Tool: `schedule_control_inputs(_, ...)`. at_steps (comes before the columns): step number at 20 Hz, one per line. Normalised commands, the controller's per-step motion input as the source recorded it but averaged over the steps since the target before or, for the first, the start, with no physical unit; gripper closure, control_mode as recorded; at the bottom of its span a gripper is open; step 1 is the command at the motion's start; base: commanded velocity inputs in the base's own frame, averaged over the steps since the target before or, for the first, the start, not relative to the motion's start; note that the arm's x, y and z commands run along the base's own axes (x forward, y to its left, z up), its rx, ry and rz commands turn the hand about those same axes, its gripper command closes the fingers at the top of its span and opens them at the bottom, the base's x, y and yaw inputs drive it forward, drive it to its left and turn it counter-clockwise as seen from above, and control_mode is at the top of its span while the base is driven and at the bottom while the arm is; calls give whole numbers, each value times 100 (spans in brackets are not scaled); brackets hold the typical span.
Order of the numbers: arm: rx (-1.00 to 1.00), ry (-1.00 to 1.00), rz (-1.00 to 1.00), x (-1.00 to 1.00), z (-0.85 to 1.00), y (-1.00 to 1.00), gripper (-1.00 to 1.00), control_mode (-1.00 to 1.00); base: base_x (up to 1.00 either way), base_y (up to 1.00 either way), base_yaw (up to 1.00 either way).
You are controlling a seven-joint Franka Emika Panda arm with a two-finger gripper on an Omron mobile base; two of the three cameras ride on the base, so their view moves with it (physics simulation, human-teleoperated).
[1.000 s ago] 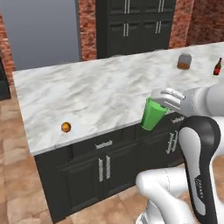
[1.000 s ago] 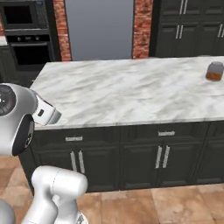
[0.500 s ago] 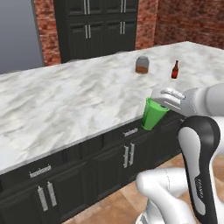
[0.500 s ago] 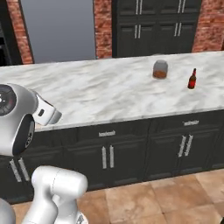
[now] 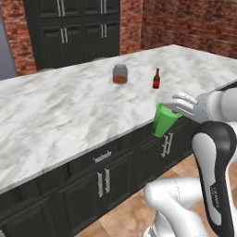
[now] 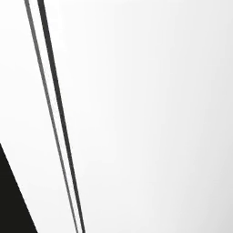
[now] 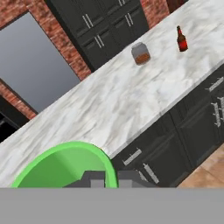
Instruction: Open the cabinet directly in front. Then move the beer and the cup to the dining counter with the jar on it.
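The green cup (image 5: 164, 122) hangs at the front edge of the dining counter (image 5: 55, 115), and my gripper (image 5: 174, 109) is shut on its rim. On the marble beyond stand the beer (image 5: 156, 78) and, to its left, the jar (image 5: 120, 74). In the hand view the cup's rim (image 7: 52, 164) curves just above my gripper (image 7: 105, 179). Far off on the counter (image 7: 113, 100) in that view are the jar (image 7: 141, 54) and the beer (image 7: 181, 39). The cabinet is in view.
Tall black floor cabinets (image 5: 78, 28) and a red-brick wall (image 5: 194, 21) stand behind the counter. Black base cabinets with silver handles (image 5: 104, 180) run below its front edge. A grey panel (image 7: 35, 74) lies past the counter in the hand view.
The base has turned to the right, so the whole scene has slid left. The jar and beer now sit near the middle of the left base view. The cup stays in my gripper.
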Motion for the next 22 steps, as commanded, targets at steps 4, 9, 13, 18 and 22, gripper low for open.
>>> schedule_control_inputs(4,0,0,0,0,0,0,100,100,100,-100,-4)
schedule_control_inputs(9,0,0,0,0,0,0,100,100,59,-87,3)
schedule_control_inputs(13,0,0,0,0,0,0,100,100,96,-8,3)
schedule_control_inputs(18,0,0,0,0,0,0,100,100,66,-2,0)
schedule_control_inputs(22,0,0,0,0,0,0,100,100,-14,-91,4)
